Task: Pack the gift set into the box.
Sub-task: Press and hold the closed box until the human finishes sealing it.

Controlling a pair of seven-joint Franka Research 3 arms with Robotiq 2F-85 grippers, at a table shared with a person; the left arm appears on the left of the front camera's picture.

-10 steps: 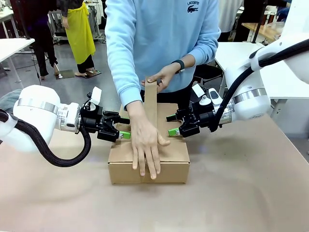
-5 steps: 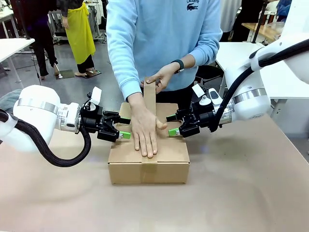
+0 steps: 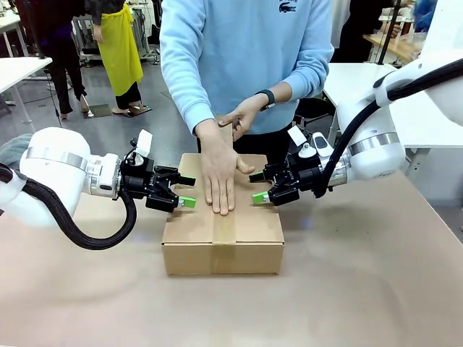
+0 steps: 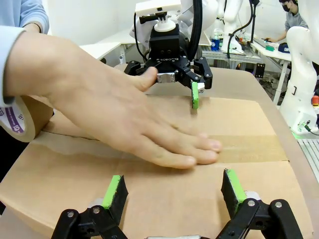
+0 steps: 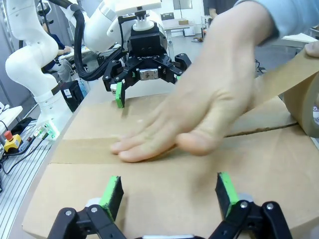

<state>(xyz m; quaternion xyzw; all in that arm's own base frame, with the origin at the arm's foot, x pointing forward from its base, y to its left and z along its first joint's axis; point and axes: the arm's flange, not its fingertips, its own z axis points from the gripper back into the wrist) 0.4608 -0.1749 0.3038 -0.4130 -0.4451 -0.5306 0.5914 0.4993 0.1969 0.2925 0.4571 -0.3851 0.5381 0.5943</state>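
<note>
- The box [image 3: 223, 217] sits mid-counter [image 3: 376, 289], flaps down; the gift set must be inside.
- A hand [image 3: 217, 173] presses tape [image 3: 224, 230] along the seam.
- Left pincer [image 3: 184, 191] at 9 o'clock and right pincer [image 3: 259, 186] at 3 o'clock stand wide, holding nothing.
- Almost done.

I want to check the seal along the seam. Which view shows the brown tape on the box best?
The front view: the tape runs along the top of the box and over its near edge. The left wrist view shows a strip past the person's hand; the right wrist view shows a short stretch.

Matt brown cardboard box [image 3: 223, 231], smooth glossy brown tape [image 3: 224, 230]
</note>
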